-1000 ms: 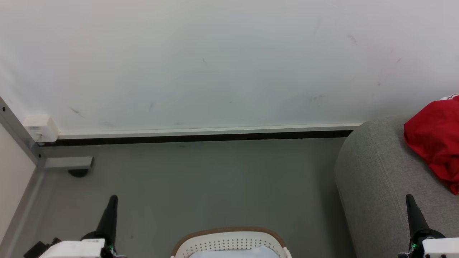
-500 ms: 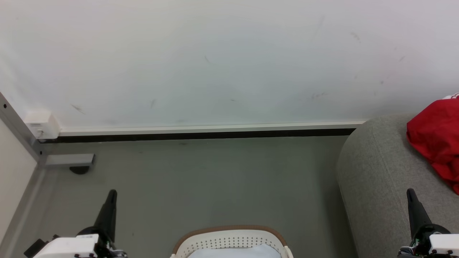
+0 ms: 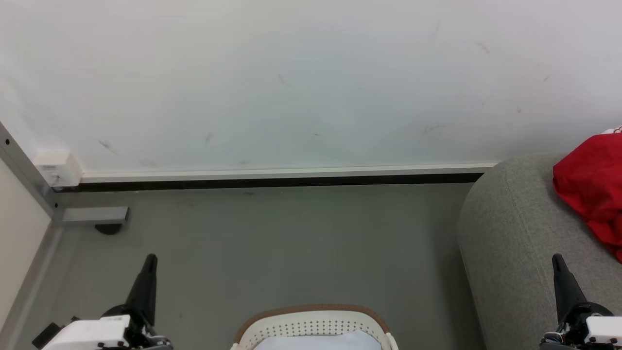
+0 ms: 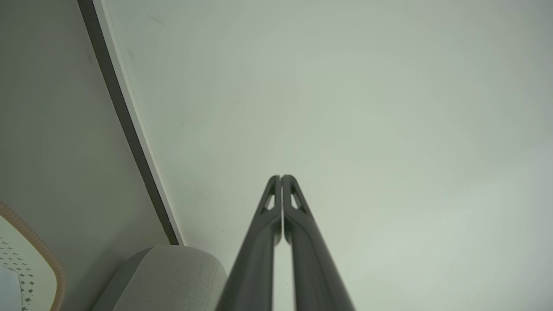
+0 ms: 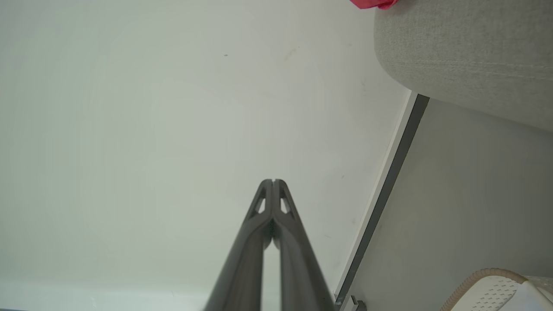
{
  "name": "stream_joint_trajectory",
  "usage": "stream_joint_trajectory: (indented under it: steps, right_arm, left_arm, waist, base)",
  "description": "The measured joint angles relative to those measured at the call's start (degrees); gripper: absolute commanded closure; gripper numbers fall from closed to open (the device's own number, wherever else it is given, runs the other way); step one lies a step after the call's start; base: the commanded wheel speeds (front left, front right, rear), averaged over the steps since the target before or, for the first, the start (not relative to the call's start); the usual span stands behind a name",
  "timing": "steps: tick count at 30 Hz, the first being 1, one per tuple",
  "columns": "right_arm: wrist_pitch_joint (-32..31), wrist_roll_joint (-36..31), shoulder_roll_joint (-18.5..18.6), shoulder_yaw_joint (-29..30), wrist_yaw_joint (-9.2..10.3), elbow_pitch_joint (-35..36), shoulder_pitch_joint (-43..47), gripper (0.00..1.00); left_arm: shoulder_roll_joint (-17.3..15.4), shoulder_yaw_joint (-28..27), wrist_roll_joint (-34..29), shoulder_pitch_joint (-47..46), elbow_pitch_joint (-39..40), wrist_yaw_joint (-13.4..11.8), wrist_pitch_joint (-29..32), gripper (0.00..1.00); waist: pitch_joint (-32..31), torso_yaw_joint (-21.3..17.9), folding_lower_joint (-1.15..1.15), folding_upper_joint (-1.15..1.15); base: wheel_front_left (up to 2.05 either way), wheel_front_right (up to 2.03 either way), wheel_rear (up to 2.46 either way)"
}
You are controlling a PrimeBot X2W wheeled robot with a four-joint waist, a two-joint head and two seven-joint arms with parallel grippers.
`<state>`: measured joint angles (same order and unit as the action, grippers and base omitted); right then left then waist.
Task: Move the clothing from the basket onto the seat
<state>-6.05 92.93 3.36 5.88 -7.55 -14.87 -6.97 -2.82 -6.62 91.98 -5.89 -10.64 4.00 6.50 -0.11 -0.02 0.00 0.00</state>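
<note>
The red jersey (image 3: 593, 187) lies crumpled on the grey sofa (image 3: 515, 243) at the right edge of the head view; a scrap of the jersey (image 5: 373, 3) also tops the sofa (image 5: 466, 56) in the right wrist view. The cream basket (image 3: 313, 328) with its brown rim sits at the bottom centre, holding a pale bluish-white cloth (image 3: 318, 341). My left gripper (image 3: 150, 257) stands shut at the lower left, left of the basket. My right gripper (image 3: 556, 257) is shut at the lower right, over the sofa's front. Both hold nothing, as seen with the left gripper (image 4: 281, 177) and right gripper (image 5: 273, 181).
A white wall (image 3: 291, 82) with a dark skirting strip (image 3: 272, 183) runs across the back. A grey metal frame post and foot (image 3: 92, 216) stand at the far left beside a white socket box (image 3: 56, 167). Grey floor (image 3: 291, 248) lies between the basket and wall.
The whole head picture has shifted slightly, so the camera moved. Both grippers sit a little higher in the view than before; they remain shut.
</note>
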Motion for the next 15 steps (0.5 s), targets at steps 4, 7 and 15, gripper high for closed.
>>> stream_joint_trajectory:
  steps: [4,7,15]
  right_arm:
    - [0.0,0.0,0.0,0.0,0.0,0.0,0.0,1.0]
    - [0.0,0.0,0.1,-0.1,0.0,0.0,0.0,1.0]
    - [0.1,0.1,0.2,-0.1,0.0,0.0,0.0,1.0]
  left_arm:
    - [0.0,0.0,0.0,0.0,0.0,0.0,0.0,1.0]
    - [0.0,0.0,0.0,0.0,0.0,0.0,0.0,1.0]
    - [0.0,0.0,0.0,0.0,0.0,0.0,0.0,1.0]
  waist:
    - [0.0,0.0,0.0,0.0]
    - [0.0,0.0,0.0,0.0]
    - [0.0,0.0,0.0,0.0]
  base:
    - [0.0,0.0,0.0]
    - [0.0,0.0,0.0]
    - [0.0,0.0,0.0]
